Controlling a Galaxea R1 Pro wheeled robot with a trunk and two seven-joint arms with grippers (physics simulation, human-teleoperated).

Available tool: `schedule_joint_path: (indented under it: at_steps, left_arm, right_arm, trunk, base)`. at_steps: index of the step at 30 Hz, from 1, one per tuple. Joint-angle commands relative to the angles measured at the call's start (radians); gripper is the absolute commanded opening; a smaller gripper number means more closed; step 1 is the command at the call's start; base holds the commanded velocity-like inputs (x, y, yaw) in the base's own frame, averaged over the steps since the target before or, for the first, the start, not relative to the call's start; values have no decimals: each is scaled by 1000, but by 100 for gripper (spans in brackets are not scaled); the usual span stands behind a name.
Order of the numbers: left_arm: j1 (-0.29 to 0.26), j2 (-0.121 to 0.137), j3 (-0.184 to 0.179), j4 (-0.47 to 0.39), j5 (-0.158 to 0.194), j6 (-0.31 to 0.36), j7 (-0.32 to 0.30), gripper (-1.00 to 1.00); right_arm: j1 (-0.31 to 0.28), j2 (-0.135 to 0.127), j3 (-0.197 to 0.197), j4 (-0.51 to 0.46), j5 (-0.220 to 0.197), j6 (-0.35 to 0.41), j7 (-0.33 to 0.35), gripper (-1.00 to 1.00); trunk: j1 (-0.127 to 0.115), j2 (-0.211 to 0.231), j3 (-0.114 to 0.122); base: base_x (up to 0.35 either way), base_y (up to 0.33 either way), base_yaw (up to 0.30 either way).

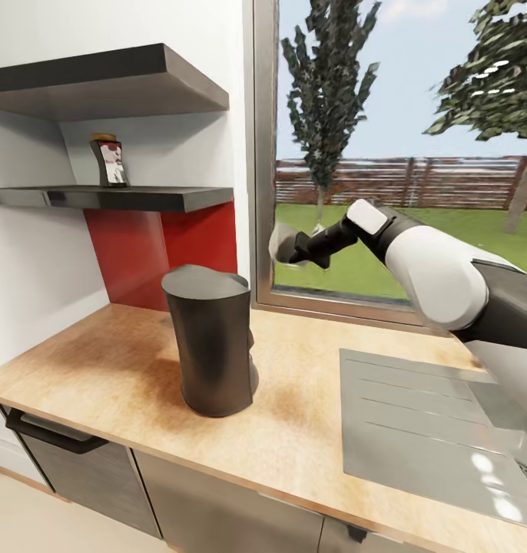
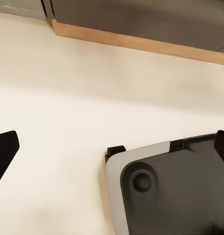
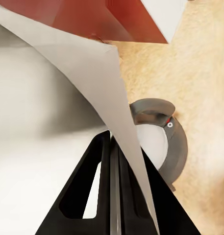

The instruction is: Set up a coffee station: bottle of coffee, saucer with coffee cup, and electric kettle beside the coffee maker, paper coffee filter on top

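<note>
The coffee maker (image 1: 211, 349) stands upright on the kitchen countertop (image 1: 117, 369), toward the left of this wood-coloured surface, with the steel sink (image 1: 425, 430) set into it well to the right. Above and to the far left, the bottle of coffee (image 1: 110, 162) stands on the kitchen shelf (image 1: 140, 198), under a thicker dark slab (image 1: 102, 77). The right gripper (image 1: 290, 250) is raised in front of the window (image 1: 402, 153), to the right of the coffee maker and higher than its top, its jaws clamped together on the paper coffee filter (image 3: 87, 73), which fans out from between the black fingers (image 3: 92, 196). In the right wrist view the coffee maker's top (image 3: 158, 142) lies to the right of the filter's edge. The left gripper (image 2: 112, 147) hangs low over the pale floor (image 2: 92, 98) near the robot's base (image 2: 170, 196); its jaws appear to be apart, though only the tips show.
</note>
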Motion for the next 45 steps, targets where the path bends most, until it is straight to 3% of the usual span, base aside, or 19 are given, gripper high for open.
schedule_joint_path:
  at_steps: [1,4,9,14,32,41,45]
  left_arm:
    - [-1,0,8,1,-5,-2,-5,100]
    - [0,-1,8,2,-4,-2,-5,100]
    - [0,-2,9,4,-3,-2,-5,100]
    - [0,-12,9,7,-3,-1,-3,100]
    - [0,-15,10,19,-3,-2,-2,100]
    - [0,-26,10,20,-3,-2,-2,100]
    - [3,-28,9,21,-5,1,2,100]
  right_arm:
    - [-16,5,2,-1,4,3,-8,-100]
    - [-53,26,1,-1,-7,3,-24,-100]
    - [-79,77,-3,-1,-74,3,-33,-100]
    - [-82,97,-16,-1,-109,3,-34,-100]
    - [-81,99,-20,-1,-117,3,-33,-100]
    - [-78,99,-20,-1,-118,3,-33,-100]
    - [-55,99,-19,-2,-117,3,-32,-100]
  trunk:
    - [0,-1,-2]
    - [0,-1,-3]
    - [0,-1,-6]
    - [0,-1,-10]
    - [0,-1,-14]
    - [0,-1,-14]
    - [1,-1,-14]
  base:
    - [0,0,0]
    - [0,0,0]
    - [0,0,0]
    - [0,0,0]
    - [2,0,0]
    - [161,101,0]
    - [0,0,0]
